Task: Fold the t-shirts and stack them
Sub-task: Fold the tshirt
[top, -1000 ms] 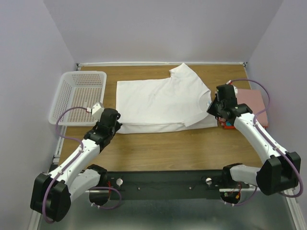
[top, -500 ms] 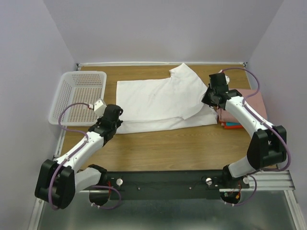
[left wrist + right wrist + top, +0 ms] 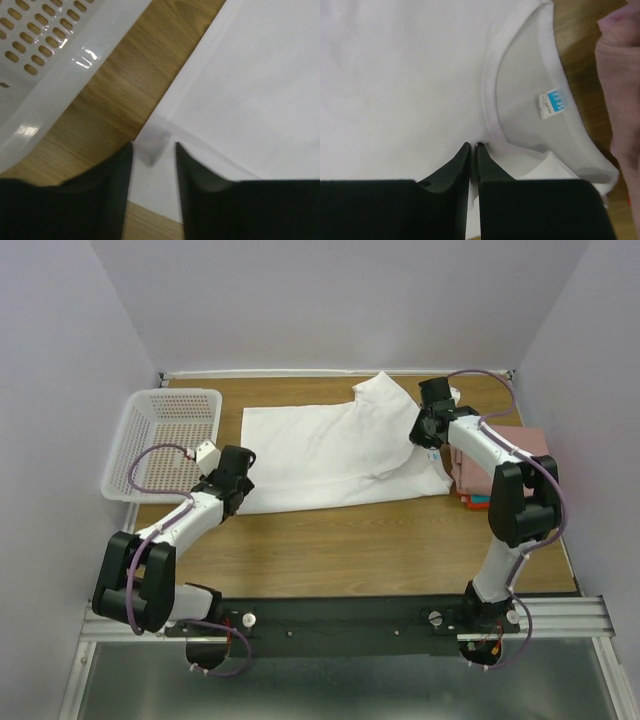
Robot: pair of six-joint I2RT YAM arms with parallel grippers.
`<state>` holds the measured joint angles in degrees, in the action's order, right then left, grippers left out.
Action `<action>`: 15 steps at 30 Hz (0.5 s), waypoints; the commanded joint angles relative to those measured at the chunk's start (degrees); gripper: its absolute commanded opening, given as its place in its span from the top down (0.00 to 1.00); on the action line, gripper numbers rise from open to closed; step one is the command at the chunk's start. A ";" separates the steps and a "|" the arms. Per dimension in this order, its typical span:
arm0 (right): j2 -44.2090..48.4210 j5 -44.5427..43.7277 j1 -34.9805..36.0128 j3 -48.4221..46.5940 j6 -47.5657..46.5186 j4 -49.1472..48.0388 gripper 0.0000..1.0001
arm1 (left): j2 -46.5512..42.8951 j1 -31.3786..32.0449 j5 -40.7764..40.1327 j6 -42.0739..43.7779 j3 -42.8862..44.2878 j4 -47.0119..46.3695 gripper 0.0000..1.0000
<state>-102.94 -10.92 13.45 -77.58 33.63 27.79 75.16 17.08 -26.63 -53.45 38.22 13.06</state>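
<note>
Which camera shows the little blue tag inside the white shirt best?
The right wrist camera: the blue tag sits clear inside the collar of the white shirt. The top camera shows it only as a small spot; the left wrist camera shows only a hem corner.

Spread t-shirt (image 3: 320, 450) lies between basket (image 3: 175, 392), left, and apparently stacked shirts (image 3: 528, 443), right.
</note>
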 commanded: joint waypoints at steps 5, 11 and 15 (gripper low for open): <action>-7.63 2.56 -0.71 -10.13 -2.24 -0.72 0.43 | 0.88 -1.52 -1.93 3.26 5.20 1.00 0.02; -1.76 6.96 -0.71 -5.40 -4.97 -0.81 0.00 | -4.21 -1.35 3.59 6.69 5.38 0.92 0.02; 5.97 12.39 -0.71 5.31 -4.45 -2.03 0.00 | -7.30 0.31 11.14 9.24 2.31 -3.99 0.02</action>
<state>-103.22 -4.75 12.99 -79.40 29.85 25.71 71.05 15.99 -22.94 -47.51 42.94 12.78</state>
